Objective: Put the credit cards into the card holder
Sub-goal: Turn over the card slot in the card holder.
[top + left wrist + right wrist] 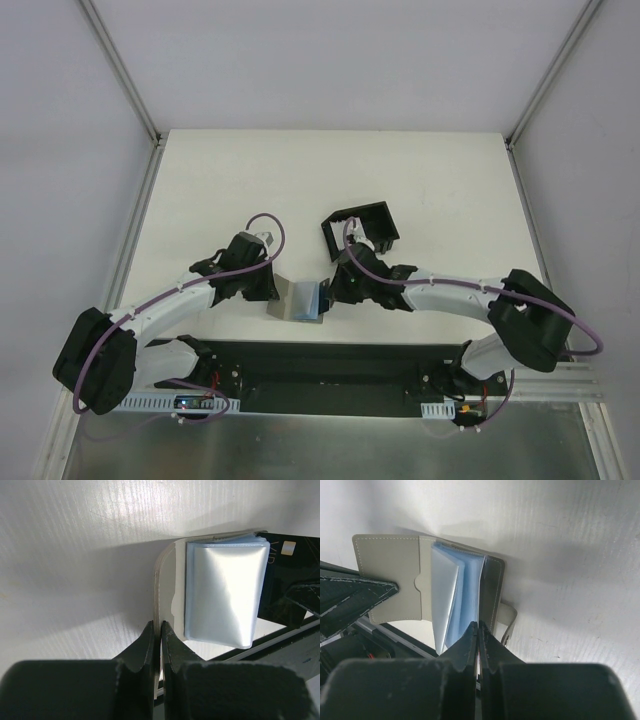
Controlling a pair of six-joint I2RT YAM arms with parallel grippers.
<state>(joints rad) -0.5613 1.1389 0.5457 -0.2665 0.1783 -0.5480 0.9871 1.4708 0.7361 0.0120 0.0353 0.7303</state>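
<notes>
Pinches the pale cover edge of the open grey wallet (295, 298) with the left gripper (159, 632), fingers all but touching, only the thin flap between them. Clamps the right gripper (479, 630) on from the opposite side, fingers pressed tight on a thin dark edge beside the blue sleeves (222, 595); looks like the card (292, 575), though hard to tell for sure in the right wrist view. Shows that dark card in the left wrist view, chip visible, sticking out of the wallet past the sleeves. Has the wallet held open between both grippers. Finds the holder (360, 228) farther back, just behind the right gripper, open top up, apart from the wallet.
</notes>
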